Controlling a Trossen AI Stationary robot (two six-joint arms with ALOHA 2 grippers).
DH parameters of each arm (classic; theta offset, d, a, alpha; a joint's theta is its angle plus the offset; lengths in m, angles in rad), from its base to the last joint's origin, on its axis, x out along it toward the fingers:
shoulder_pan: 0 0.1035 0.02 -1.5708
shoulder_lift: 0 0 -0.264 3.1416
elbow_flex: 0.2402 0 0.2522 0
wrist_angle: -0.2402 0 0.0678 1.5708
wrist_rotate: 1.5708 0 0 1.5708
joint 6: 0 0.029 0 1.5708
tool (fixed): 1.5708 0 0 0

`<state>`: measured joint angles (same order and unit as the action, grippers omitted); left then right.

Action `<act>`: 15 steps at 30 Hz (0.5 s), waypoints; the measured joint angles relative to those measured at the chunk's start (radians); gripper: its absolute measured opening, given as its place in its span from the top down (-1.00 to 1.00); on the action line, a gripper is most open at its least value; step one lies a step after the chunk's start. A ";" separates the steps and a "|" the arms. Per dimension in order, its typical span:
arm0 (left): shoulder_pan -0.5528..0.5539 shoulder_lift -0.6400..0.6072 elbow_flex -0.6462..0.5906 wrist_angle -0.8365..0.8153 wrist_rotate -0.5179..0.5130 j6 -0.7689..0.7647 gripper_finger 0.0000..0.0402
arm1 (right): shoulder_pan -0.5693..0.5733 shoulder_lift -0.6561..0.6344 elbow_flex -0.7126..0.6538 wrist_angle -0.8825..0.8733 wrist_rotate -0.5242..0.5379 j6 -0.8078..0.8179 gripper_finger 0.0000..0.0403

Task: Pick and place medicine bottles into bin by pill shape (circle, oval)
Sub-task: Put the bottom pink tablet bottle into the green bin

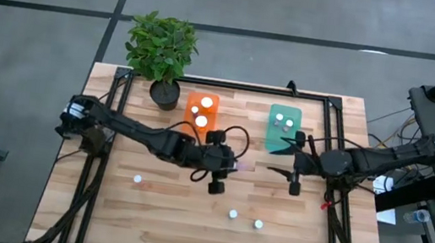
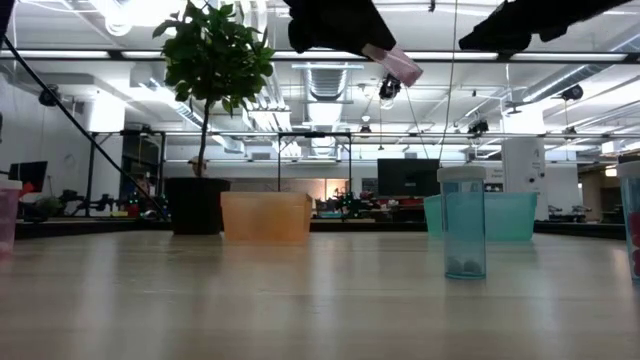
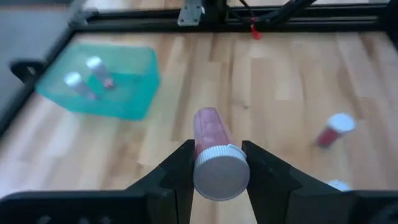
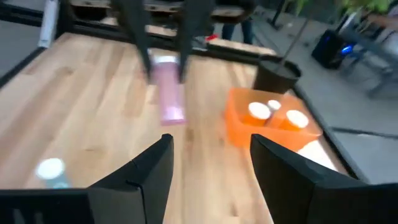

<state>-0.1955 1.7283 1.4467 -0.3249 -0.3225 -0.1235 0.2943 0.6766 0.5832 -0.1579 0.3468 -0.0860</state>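
At the near edge of the pale wooden-plank desk (image 1: 187, 219) two small white-capped medicine bottles (image 1: 232, 215) stand close together, one of them a teal translucent bottle (image 2: 464, 222) seen upright in the low view, and a third white-capped bottle (image 1: 137, 180) sits well apart toward the left side. Above the middle of the desk the left tool (image 3: 219, 168) is clamped on a pink translucent medicine bottle with a round white cap (image 3: 214, 155), its two dark fingers (image 3: 177, 177) pressing the bottle's sides just behind the cap; the bottle is lifted clear of the desk and tilted. Just to its right the right tool (image 4: 211, 155) hangs above the desk with its fingers (image 4: 146, 171) spread apart and nothing between them, pointed toward the held pink bottle. Farther back stand the two bins: the small orange translucent rectangular plastic tub (image 1: 201, 111) holding three white-capped bottles, and beside it, with a gap between, the teal-green translucent tub (image 1: 284, 127) with two more bottles inside. At the far edge, just left of the orange tub, stands a leafy green plant in a black pot (image 1: 163, 54).
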 joint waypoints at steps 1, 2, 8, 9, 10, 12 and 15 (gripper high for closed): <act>0.007 0.000 0.000 0.007 0.000 0.030 0.49 | 0.000 0.008 0.012 -0.013 -0.017 0.014 -0.02; 0.013 0.000 0.000 0.009 0.000 0.060 0.49 | 0.000 0.017 0.023 -0.021 -0.032 0.020 -0.04; 0.026 0.000 0.000 0.038 -0.001 0.226 0.49 | 0.000 0.097 0.085 -0.056 -0.043 0.074 -0.17; 0.026 0.000 0.000 0.036 -0.001 0.254 0.49 | 0.000 0.116 0.101 -0.073 -0.043 0.083 -0.19; 0.026 0.000 0.000 0.036 0.000 0.280 0.49 | 0.000 0.134 0.119 -0.088 -0.042 0.092 -0.21; 0.026 0.003 0.000 0.037 -0.001 0.321 0.49 | 0.000 0.172 0.155 -0.119 -0.042 0.094 -0.25; 0.026 0.003 0.000 0.039 -0.001 0.388 0.49 | 0.000 0.220 0.212 -0.183 -0.042 0.094 -0.29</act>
<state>-0.1696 1.7317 1.4464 -0.2863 -0.3233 0.2648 0.2943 0.8968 0.7951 -0.3409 0.3049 0.0082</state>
